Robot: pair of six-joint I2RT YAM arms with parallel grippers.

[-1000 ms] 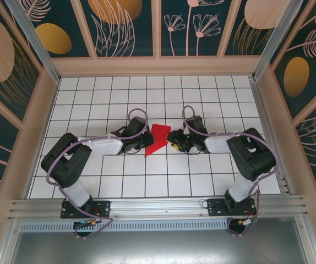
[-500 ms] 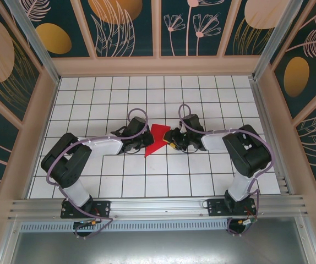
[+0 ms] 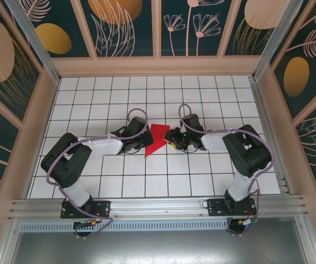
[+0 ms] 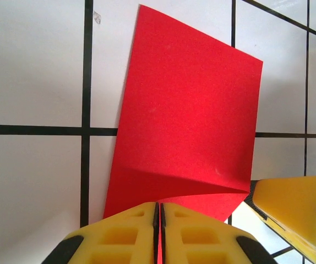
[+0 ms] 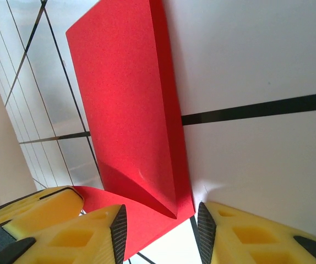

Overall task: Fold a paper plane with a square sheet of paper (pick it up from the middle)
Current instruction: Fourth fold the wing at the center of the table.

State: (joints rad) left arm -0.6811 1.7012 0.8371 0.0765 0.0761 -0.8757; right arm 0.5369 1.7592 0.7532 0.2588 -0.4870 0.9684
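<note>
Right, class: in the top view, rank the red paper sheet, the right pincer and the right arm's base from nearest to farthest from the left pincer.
From the left pincer:
1. square sheet of paper, pinched in it, at the table's centre.
2. right pincer, across the sheet, at its right edge.
3. right arm's base, at the near edge, far right.

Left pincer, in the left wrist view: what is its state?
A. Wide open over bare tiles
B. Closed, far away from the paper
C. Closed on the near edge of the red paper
C: the left pincer has its jaws pressed together, and the red paper runs into the seam between them.
</note>
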